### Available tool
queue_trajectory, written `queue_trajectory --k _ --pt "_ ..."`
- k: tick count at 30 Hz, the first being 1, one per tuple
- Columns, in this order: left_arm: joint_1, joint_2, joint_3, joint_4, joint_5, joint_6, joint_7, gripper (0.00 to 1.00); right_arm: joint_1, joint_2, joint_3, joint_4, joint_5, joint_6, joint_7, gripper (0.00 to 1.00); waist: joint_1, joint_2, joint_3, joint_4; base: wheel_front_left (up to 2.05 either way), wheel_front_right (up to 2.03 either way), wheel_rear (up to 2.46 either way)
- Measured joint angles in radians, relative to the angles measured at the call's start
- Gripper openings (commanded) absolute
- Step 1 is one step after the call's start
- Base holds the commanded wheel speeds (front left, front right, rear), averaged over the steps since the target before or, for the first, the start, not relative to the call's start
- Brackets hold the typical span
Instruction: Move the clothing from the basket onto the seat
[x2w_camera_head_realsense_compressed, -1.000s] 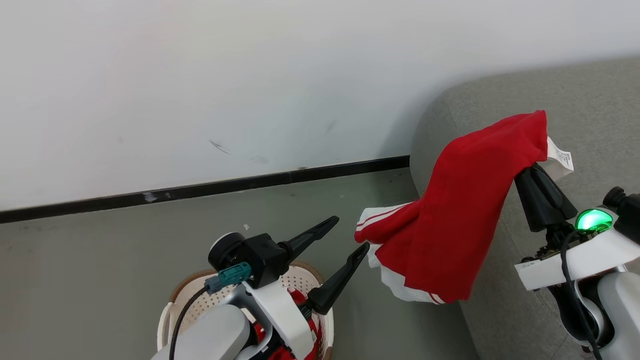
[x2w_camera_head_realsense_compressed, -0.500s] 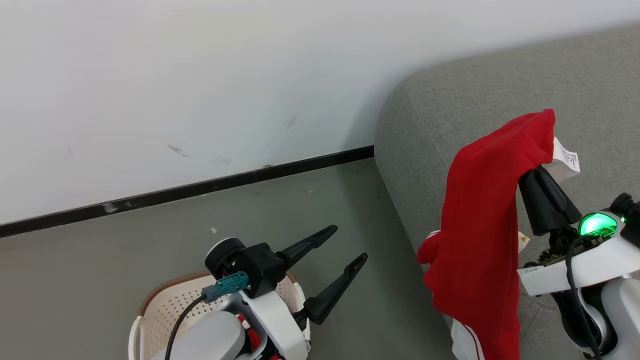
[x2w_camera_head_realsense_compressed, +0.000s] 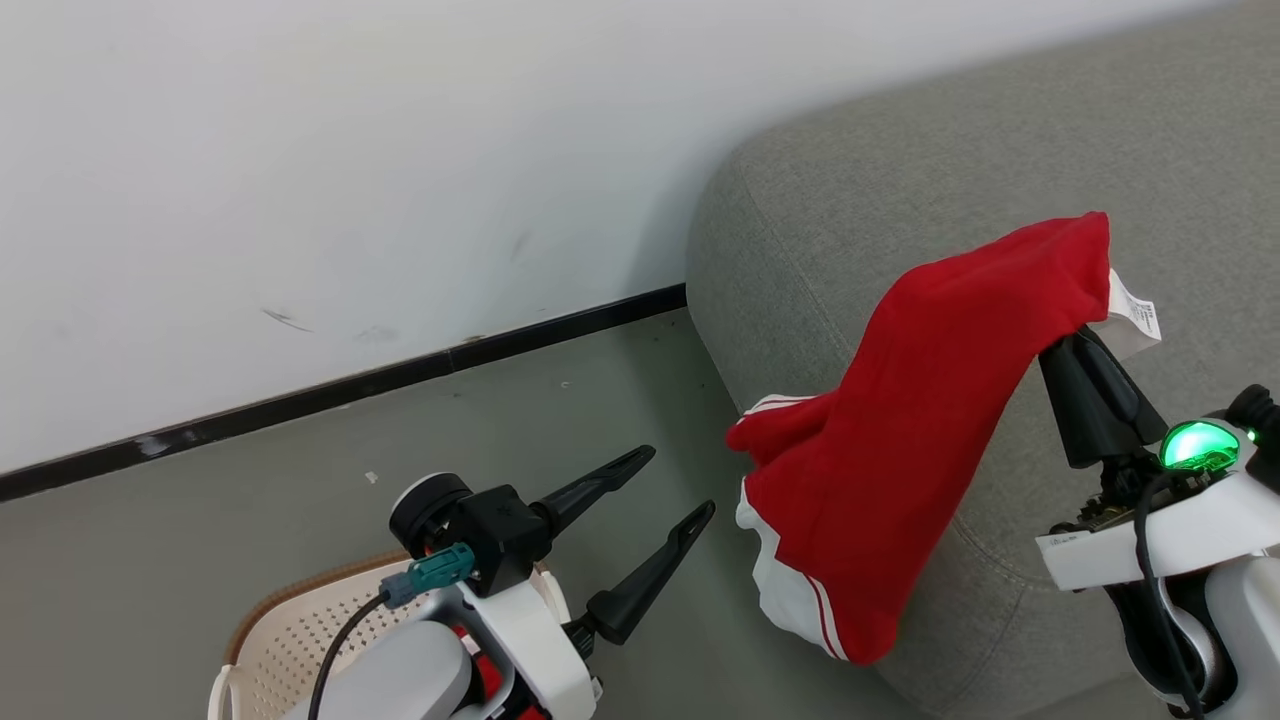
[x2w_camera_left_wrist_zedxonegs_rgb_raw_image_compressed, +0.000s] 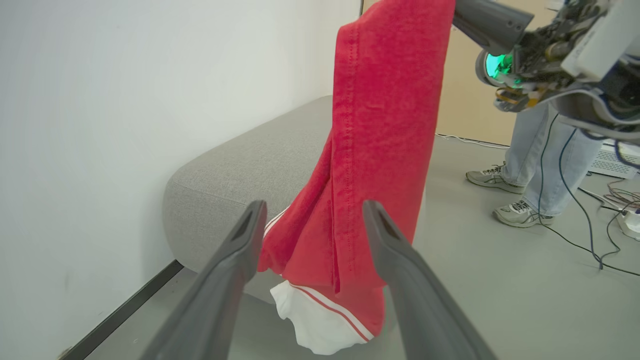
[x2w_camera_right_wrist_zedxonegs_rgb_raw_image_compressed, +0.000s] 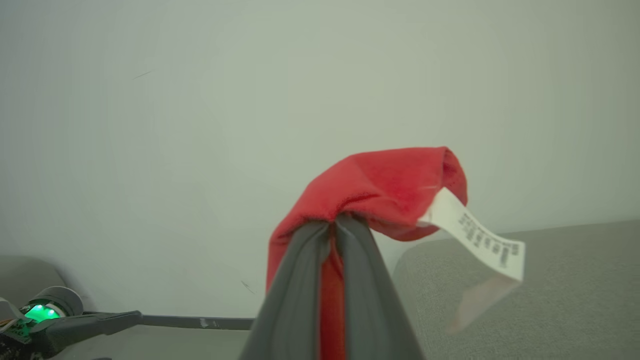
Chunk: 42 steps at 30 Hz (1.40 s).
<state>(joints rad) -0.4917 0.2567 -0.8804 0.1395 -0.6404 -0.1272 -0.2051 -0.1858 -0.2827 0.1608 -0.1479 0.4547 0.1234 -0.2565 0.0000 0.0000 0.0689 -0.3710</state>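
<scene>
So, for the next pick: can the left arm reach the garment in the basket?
Probably: the left tool is open and empty, the basket and its red garment just beneath that arm.

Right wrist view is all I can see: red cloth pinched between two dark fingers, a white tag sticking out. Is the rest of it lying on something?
Observer: No. The red garment hangs from the grip, white-striped hem lowest, in front of the grey sofa's rounded end.
Operator: And the other arm?
Observer: The left end effector is open and empty, fingers pointing toward the hanging cloth.
Operator: Anything left to move?
Observer: Yes, more red fabric shows in the basket under the left arm.
</scene>
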Motion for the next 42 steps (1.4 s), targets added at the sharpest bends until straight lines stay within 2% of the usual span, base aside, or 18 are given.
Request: queue_trajectory --k 21,28,33,42 --pt "0.011 0.023 0.001 -0.018 -0.001 0.0 -0.007 1.0 0.0 -0.014 0.007 -0.008 -0.008 0.0 0.0 0.0 0.0001 0.0001 0.009 -0.101 0.0 0.0 0.0" --pt "0.012 0.026 0.009 -0.026 -0.002 0.001 -0.006 1.0 -0.066 -0.055 -0.02 -0.013 -0.006 0.0 0.0 0.0 0.0 0.0 0.028 -0.104 0.0 0.0 0.0" --pt "0.012 0.035 0.01 -0.031 -0.008 0.001 -0.001 1.0 -0.15 -0.074 -0.033 0.003 0.04 0.0 0.0 0.0 0.0 0.0 0.045 -0.104 0.0 0.0 0.0" --pt "0.012 0.061 0.012 -0.046 -0.009 0.002 0.019 1.0 -0.325 -0.189 -0.041 0.057 0.085 0.0 0.0 0.0 0.0 0.0 0.077 -0.1 0.0 0.0 0.0"
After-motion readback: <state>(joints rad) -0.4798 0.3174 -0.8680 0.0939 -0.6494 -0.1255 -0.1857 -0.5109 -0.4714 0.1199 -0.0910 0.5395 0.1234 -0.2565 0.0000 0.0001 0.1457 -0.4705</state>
